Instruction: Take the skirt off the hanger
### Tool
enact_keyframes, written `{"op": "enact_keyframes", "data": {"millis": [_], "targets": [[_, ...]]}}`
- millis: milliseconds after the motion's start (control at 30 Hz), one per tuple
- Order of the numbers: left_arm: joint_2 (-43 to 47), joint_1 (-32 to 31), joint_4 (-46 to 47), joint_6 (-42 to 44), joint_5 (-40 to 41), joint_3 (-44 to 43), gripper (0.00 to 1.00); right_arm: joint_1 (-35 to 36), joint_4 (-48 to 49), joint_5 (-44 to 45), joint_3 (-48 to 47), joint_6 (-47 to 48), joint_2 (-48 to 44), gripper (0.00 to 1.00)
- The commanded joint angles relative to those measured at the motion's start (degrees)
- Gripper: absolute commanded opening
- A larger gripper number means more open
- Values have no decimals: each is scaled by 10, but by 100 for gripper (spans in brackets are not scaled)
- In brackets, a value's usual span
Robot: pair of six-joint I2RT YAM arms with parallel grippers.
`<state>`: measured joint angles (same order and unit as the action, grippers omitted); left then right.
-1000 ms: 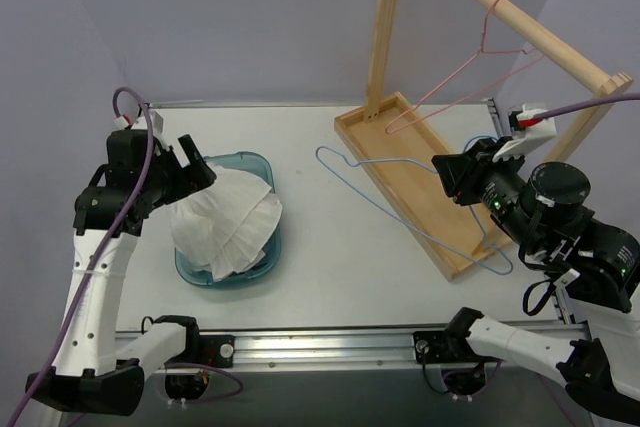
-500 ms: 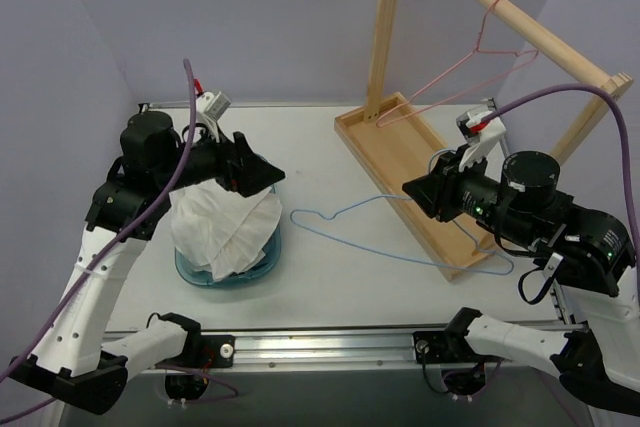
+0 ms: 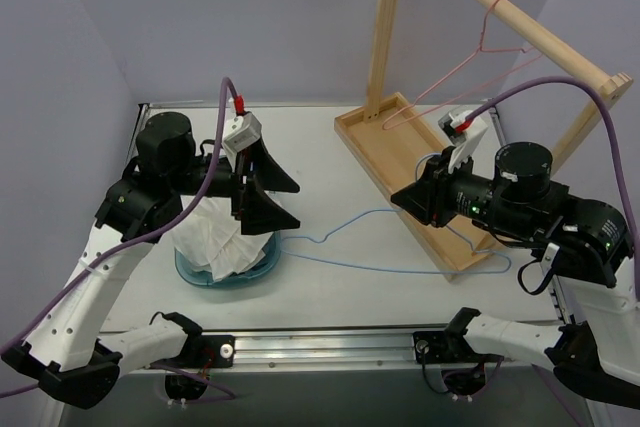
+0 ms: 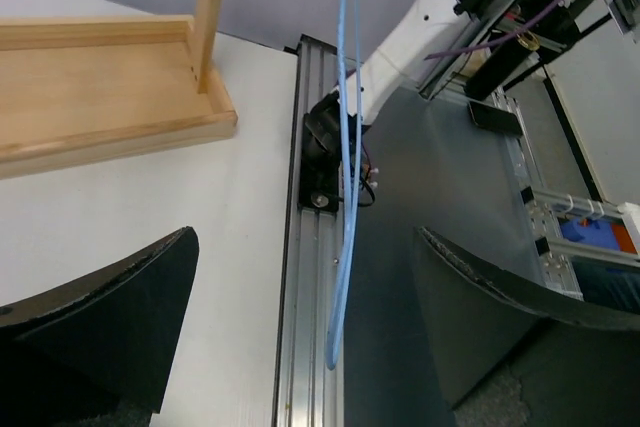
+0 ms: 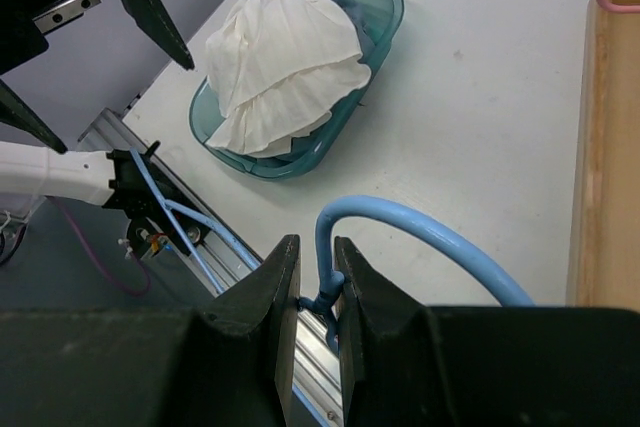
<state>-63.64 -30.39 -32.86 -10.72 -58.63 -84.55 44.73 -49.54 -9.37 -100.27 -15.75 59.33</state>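
- Surface (image 3: 340, 167): a wooden rack (image 3: 385, 27) stands at the far right with a pink hanger (image 3: 470, 67) on its bar. Neither is part of this job.
- Left arm: it reaches in from the left, elbow bent, with the wrist turned toward the centre above the tub.
- Right arm: it is held high above the rack's base, forearm pointing left toward the middle of the surface.
- Skirt (image 5: 290, 57): heaped white and crinkled in the teal tub (image 5: 385, 7) at the left, with no wire through it that I can see.
- Hanger (image 5: 400, 209): bare blue wire stretched across the middle, its far end close to the left tool.
- Right tool (image 5: 315, 267): clenched on the hanger's twisted neck.
- Left tool (image 3: 272, 197): released, fingers spread wide, holding nothing, high above the table beside the hanger's far end.
- Step, as I read it: the hanger's free end is being brought to the open left tool.
- Next move calls for keeping hold of the hanger and carrying its wire toward the skirt in the tub, under the open left tool.
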Motion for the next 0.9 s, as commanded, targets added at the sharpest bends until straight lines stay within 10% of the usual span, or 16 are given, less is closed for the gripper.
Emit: {"op": "enact_keyframes", "data": {"millis": [0, 300, 867], "targets": [[-2, -13, -31, 48, -35, -8, 96, 1, 17, -21, -24, 8, 21, 0], [-5, -49, -125, 105, 0, -6, 100, 1, 32, -30, -70, 6, 60, 0], [-10, -50, -213, 185, 7, -15, 39, 1, 26, -33, -70, 12, 63, 0]]}}
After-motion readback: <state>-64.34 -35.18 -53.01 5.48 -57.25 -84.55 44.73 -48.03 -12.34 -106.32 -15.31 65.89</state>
